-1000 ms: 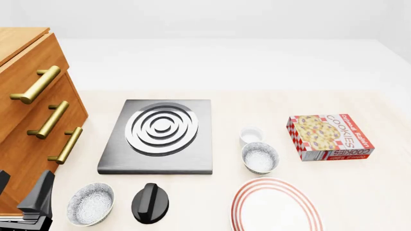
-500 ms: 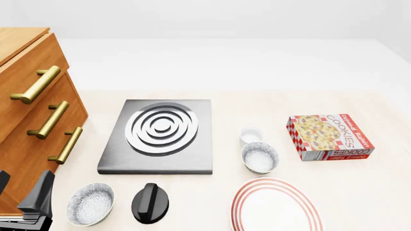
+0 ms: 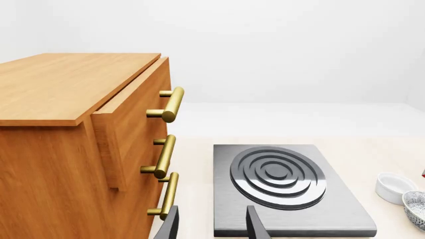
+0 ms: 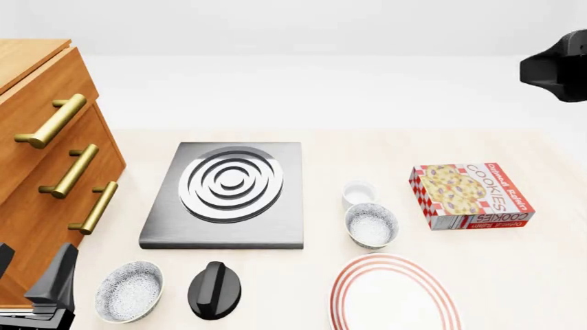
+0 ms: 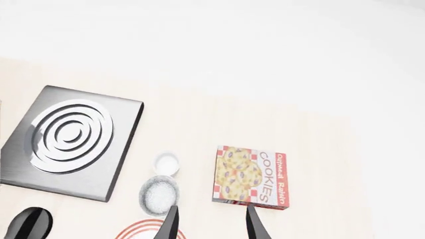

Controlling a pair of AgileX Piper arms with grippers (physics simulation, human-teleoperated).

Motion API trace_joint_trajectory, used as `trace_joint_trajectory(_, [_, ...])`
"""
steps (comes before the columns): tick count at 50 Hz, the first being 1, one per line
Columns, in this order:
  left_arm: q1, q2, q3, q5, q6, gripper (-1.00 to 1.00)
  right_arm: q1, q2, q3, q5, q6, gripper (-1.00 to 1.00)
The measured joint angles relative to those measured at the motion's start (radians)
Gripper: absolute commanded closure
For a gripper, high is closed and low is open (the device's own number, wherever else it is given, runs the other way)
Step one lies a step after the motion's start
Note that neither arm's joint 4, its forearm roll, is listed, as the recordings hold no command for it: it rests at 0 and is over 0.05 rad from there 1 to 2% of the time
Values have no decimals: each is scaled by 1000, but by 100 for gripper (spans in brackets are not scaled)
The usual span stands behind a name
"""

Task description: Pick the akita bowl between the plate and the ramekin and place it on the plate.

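The akita bowl (image 4: pixel 370 225), speckled inside with a dark rim, sits between the small white ramekin (image 4: pixel 359 193) behind it and the red-ringed plate (image 4: pixel 392 295) in front of it. My right gripper (image 5: pixel 211 225) hangs open and empty high above them. Its wrist view looks down on the bowl (image 5: pixel 159 194), the ramekin (image 5: pixel 166 164) and the plate's rim (image 5: pixel 136 230). In the front view only a dark part of the right arm (image 4: pixel 559 69) shows, at the top right. My left gripper (image 4: pixel 32 273) stands open and empty at the near left, beside the cabinet.
A second speckled bowl (image 4: pixel 129 291) and a black knob (image 4: pixel 214 289) lie at the near left. A grey hob plate (image 4: pixel 227 192) lies mid-table. A cookies box (image 4: pixel 471 196) sits right of the bowl. A wooden drawer cabinet (image 4: pixel 46 172) fills the left side.
A dark part of the right arm has come into the front view at the top right. The dishes and the left gripper have not moved.
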Motion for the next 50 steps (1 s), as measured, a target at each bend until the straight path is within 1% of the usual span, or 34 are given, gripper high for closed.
trace_joint_trajectory(15, [0, 0, 0, 0, 0, -100, 34, 112, 72, 28, 53, -100])
trace_joint_trajectory(21, [0, 0, 0, 0, 0, -100, 50, 180, 92, 13, 82, -100])
trace_joint_trajectory(30, [0, 0, 0, 0, 0, -100, 67, 266, 133, -38, 123, -100])
trace_joint_trajectory(37, [0, 0, 0, 0, 0, -100, 72, 326, 178, -101, 155, -100])
trace_joint_trajectory(50, [0, 0, 0, 0, 0, -100, 85, 416, 251, -217, 247, -100])
